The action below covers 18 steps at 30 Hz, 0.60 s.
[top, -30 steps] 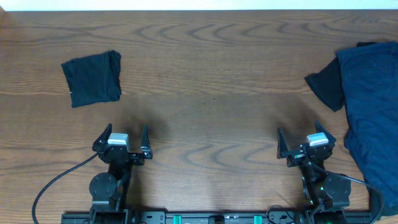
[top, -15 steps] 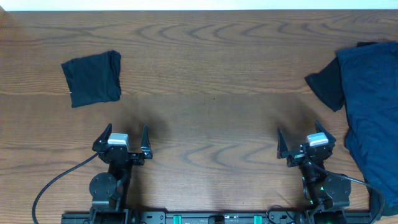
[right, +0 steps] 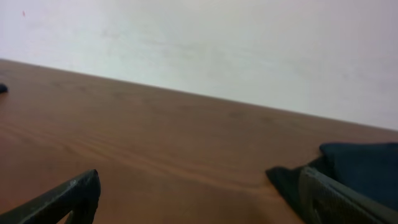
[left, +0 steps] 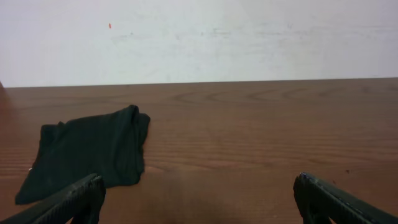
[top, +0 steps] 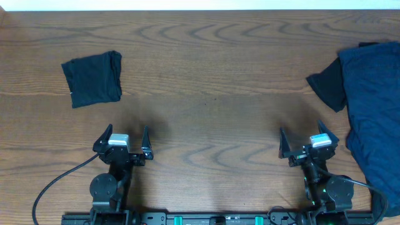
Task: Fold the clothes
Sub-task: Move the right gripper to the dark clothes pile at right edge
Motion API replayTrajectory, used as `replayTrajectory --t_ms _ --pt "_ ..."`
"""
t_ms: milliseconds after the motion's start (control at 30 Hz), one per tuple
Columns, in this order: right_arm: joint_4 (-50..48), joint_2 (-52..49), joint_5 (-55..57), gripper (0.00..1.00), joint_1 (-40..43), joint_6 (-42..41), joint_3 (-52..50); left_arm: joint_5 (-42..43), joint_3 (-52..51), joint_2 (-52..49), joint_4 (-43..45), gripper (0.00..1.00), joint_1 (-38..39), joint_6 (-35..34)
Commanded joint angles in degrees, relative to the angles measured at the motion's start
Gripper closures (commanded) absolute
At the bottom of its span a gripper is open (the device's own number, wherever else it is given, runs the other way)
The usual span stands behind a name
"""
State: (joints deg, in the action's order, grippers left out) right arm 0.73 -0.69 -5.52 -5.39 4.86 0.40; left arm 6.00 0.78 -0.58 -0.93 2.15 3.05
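Observation:
A folded black garment [top: 92,79] lies at the far left of the table, and the left wrist view shows it [left: 87,155] ahead and to the left. A rumpled heap of navy clothes [top: 372,119] with a black piece [top: 328,84] sticking out covers the right edge; its dark cloth [right: 348,171] shows at the right of the right wrist view. My left gripper [top: 124,139] rests near the front edge, open and empty, well short of the folded garment. My right gripper [top: 302,140] is open and empty too, just left of the heap.
The wooden table [top: 212,94] runs back to a white wall [left: 199,37]. Arm bases and cables [top: 50,187] sit along the front edge.

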Motion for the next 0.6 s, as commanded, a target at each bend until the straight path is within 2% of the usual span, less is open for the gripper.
replayTrajectory --t_ms 0,133,333,433,567 --pt "-2.0 0.3 0.1 0.01 0.3 0.6 -0.1 0.9 -0.5 0.3 -2.4 0.02 0.3 0.6" --pt "-4.9 0.4 -3.2 0.01 0.3 0.6 -0.1 0.9 -0.5 0.3 -2.4 0.02 0.3 0.6" --pt "-6.4 0.4 -1.0 0.01 0.3 0.0 -0.1 0.9 -0.5 0.3 -2.4 0.02 0.3 0.6" --pt "-8.2 0.4 -4.4 0.01 0.3 -1.6 0.2 0.9 -0.5 0.3 -2.4 0.02 0.3 0.6" --pt "-3.3 0.1 -3.5 0.01 0.3 -5.3 3.3 0.9 -0.5 0.3 -2.4 0.02 0.3 0.6"
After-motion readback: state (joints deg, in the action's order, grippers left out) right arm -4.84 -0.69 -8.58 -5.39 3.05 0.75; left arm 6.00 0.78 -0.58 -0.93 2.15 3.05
